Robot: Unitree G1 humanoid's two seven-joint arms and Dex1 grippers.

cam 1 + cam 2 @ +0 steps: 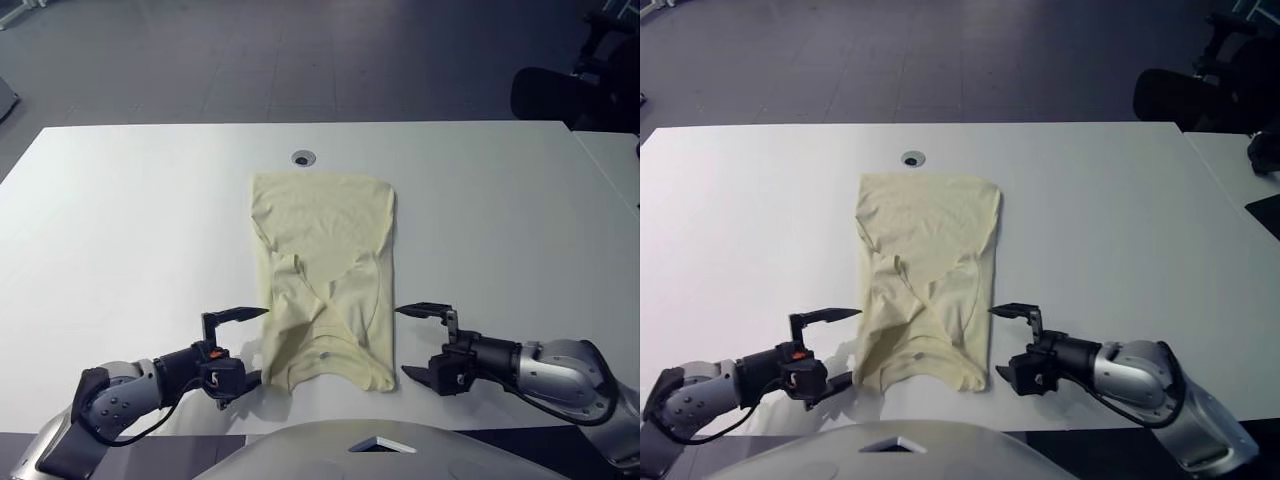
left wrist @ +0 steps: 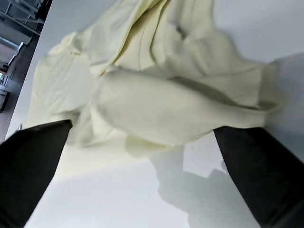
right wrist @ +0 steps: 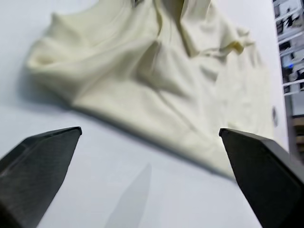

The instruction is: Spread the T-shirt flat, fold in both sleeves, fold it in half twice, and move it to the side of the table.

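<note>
T-shirt [image 1: 325,275] lies mid-table [image 1: 120,220] as a narrow strip. Both sleeves look folded in over the chest, so by my read you're at the first fold in half. The long axis runs near-to-far: collar end near you, hem end far, just short of the round port [image 1: 303,157] in the tabletop. Cloth is smooth at the far half and rumpled and lumpy at the near half where the sleeves overlap. Left pincer [image 1: 261,345] sits at the near-left edge of the shirt, released and wide apart, one finger above the other, holding nothing. Its lower tip is right at the cloth edge; you can't tell if it touches. Right pincer [image 1: 400,340] mirrors it at the near-right edge, also released and empty, just beside the cloth with a thin strip of bare table between. In the wrist views the fingers [image 2: 33,161] and [image 3: 38,156] frame the shirt's near corner, cloth straight ahead of each. Key relation: the shirt lies between the two pincers, each facing inward at its own near corner, about equally close, left maybe a hair closer. The likely move is to pinch both near corners and carry them far along the long axis to the hem. Watch the loose sleeve layers, which may slip out.
</note>
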